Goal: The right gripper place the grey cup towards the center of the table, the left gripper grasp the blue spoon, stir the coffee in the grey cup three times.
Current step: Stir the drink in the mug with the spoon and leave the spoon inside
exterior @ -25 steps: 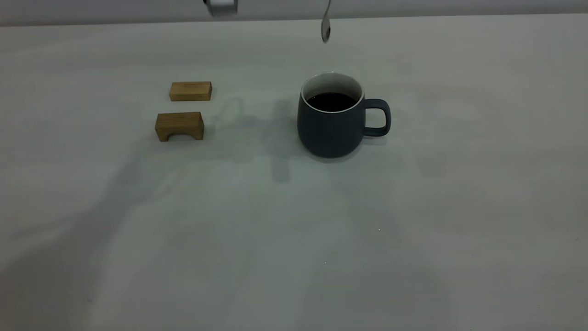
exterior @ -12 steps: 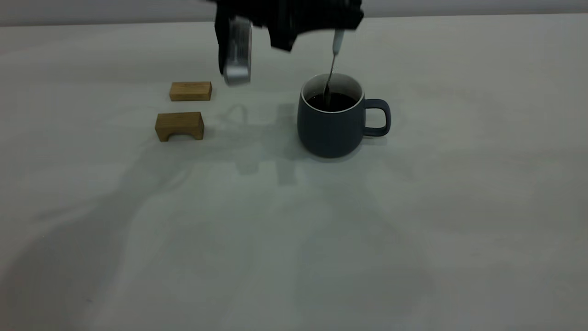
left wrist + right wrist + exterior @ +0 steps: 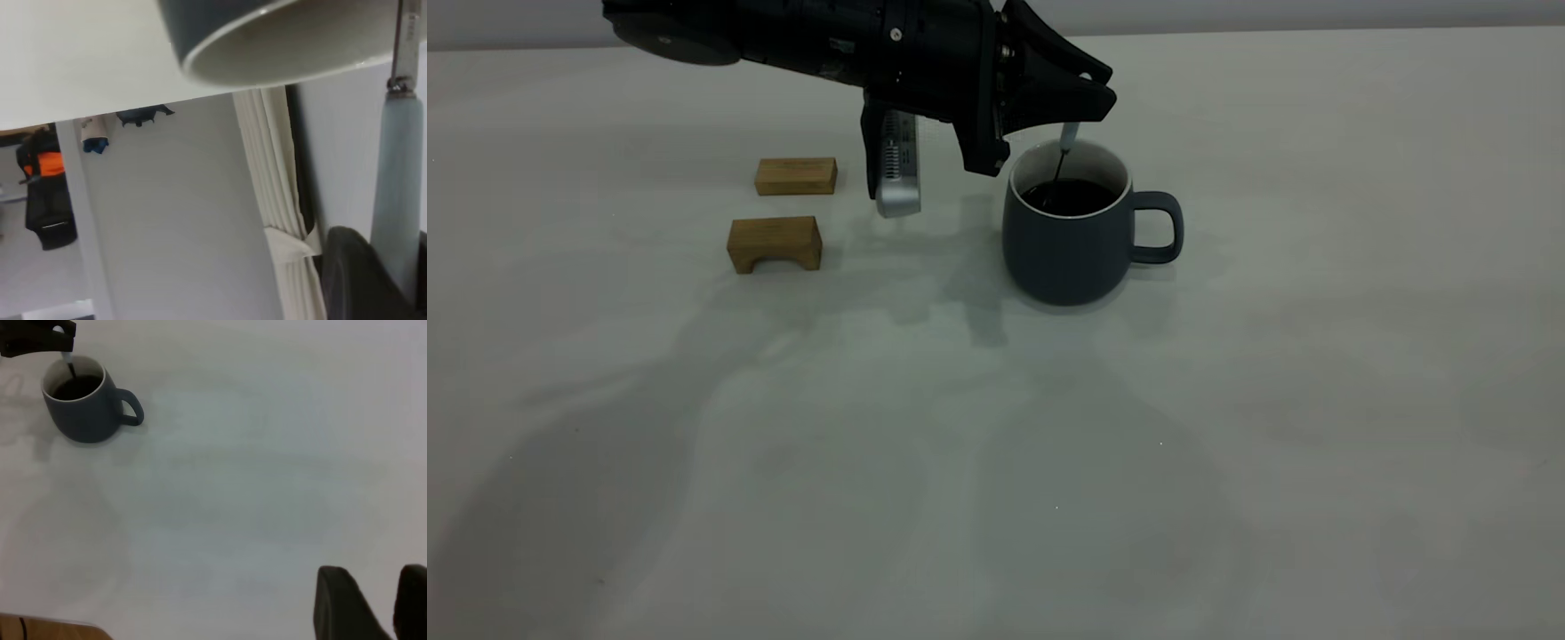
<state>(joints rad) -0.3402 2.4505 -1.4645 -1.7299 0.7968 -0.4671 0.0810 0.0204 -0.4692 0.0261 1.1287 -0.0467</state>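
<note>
"Two arms on the rig, but how much of the scene am I actually working with?"

"Biggest first: the table (image 3: 1227,400), wide and pale. My left arm reaches in across the far side of it in the exterior view. The grey cup (image 3: 1069,227) stands upright near the middle, handle pointing toward the right arm's side, coffee (image 3: 1069,197) dark inside. I judge the placing step done and the stirring in hand."

"And the left end effector?"

"Left end effector (image 3: 1080,107) sits just above the cup's far rim, clamped on the pale handle of the blue spoon (image 3: 1061,156). The spoon's long axis runs nearly straight down from the grip, tilted a little, and its stem enters the coffee; the bowl is hidden under the surface. So the stir turns on that: cup directly below the grip, spoon standing almost upright within the rim."

"Right side?"

"Right end effector (image 3: 370,603) is parked well apart from the cup, fingers apart and holding nothing. Its wrist view shows the whole cup (image 3: 83,403) with clear table around it, which my left wrist view cannot. That one gives me only the cup's rim (image 3: 280,40) and the spoon handle (image 3: 399,187) close up."

"Anything else?"

"Two wooden blocks (image 3: 775,242) lie on the left arm's side of the cup, well apart from it."
</note>
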